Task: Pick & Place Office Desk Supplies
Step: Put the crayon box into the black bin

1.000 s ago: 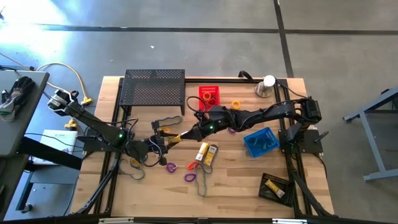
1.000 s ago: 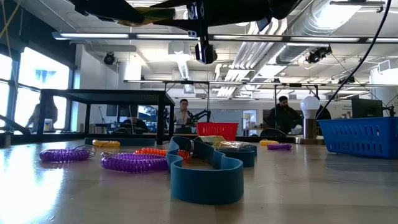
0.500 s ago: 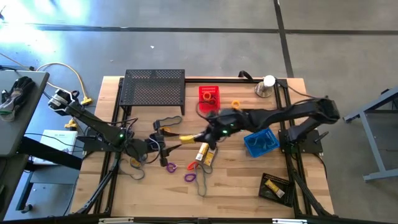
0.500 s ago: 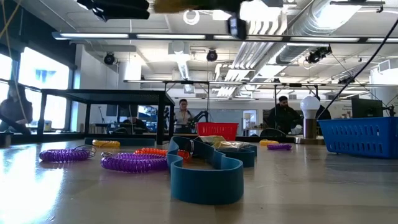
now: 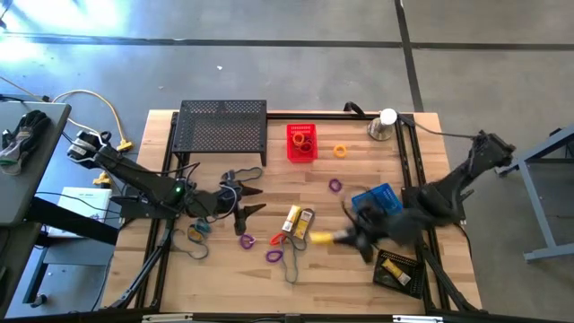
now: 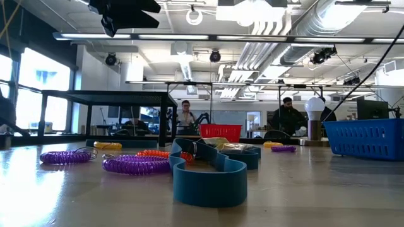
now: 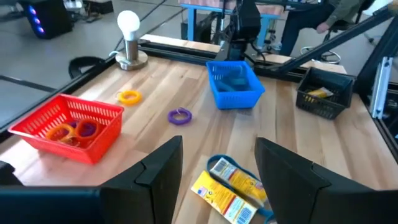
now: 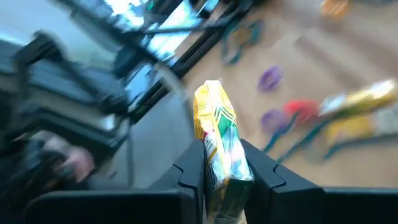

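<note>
Since the earlier frame, my right pincer (image 5: 345,238), pinching a yellow box (image 8: 221,140), has swung toward the black bin (image 5: 395,268) at four o'clock. My left pincer (image 5: 248,199) stands spread.

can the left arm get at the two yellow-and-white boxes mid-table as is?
Probably yes. The left gripper is open and empty, and the two yellow-and-white boxes lie on the wooden table just past its fingers, nothing between. The right gripper, shut on another yellow box, is off to the side.
</note>
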`<action>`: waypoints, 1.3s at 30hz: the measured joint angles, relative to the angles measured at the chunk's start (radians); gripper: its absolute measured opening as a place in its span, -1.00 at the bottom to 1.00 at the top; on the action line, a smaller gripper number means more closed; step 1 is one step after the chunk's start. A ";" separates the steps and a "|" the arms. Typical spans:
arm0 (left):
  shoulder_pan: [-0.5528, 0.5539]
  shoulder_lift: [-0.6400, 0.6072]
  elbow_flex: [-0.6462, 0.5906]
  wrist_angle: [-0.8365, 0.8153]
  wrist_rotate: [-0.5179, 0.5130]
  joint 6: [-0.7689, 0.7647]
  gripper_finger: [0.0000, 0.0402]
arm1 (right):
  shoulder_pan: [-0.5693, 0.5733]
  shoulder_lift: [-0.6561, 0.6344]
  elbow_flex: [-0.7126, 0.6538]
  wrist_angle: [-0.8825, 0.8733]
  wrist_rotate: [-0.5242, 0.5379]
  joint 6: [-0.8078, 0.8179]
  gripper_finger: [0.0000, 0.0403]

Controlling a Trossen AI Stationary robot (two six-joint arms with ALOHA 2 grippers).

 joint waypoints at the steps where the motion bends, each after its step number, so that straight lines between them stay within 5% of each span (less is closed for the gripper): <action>1: 0.002 0.000 0.000 0.000 0.004 0.000 -0.04 | 0.051 0.004 0.000 -0.003 0.022 0.044 -0.73; 7: 0.012 0.006 0.000 0.001 0.024 0.000 -0.04 | 0.262 0.056 -0.001 -0.121 0.125 0.410 -0.74; 14: 0.012 0.026 0.001 0.005 0.031 0.000 -0.04 | 0.313 0.074 -0.001 -0.295 -0.115 0.718 -0.74; 28: 0.020 0.029 0.001 0.004 0.037 0.000 -0.04 | 0.243 0.059 -0.001 -0.552 -0.753 0.856 -0.74; 33: 0.020 0.029 0.001 0.004 0.037 0.000 -0.04 | 0.202 0.068 -0.001 -0.743 -0.851 0.820 -0.74; 39: 0.020 0.029 0.001 0.004 0.037 0.000 -0.04 | 0.138 0.114 -0.001 -0.771 -0.927 0.705 -0.73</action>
